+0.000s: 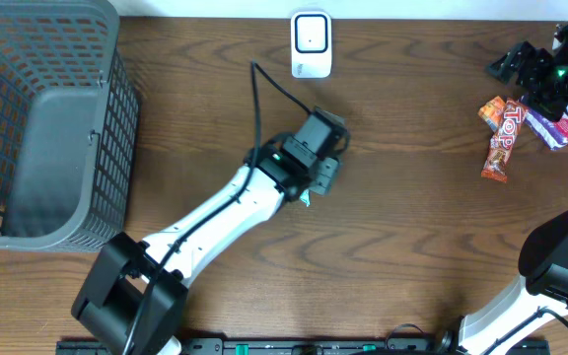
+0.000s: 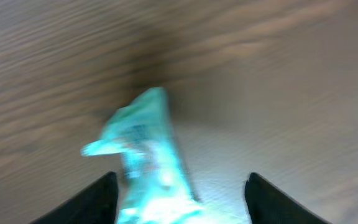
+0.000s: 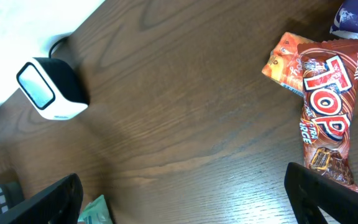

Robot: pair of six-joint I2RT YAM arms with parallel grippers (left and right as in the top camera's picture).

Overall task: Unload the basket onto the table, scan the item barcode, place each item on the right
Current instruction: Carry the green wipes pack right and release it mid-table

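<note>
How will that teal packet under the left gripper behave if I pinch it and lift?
Probably floppy: the teal packet looks like a thin wrapper with a crimped end, though the view is blurred. Likely light, so a nudge could slide it on the smooth table rather than tip it.

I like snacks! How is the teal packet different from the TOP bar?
The teal packet is blue-green; the TOP bar is brown with red letters. The teal packet sits alone by the left end effector; the TOP bar overlaps an orange packet. Both look like wrapped snacks.
</note>
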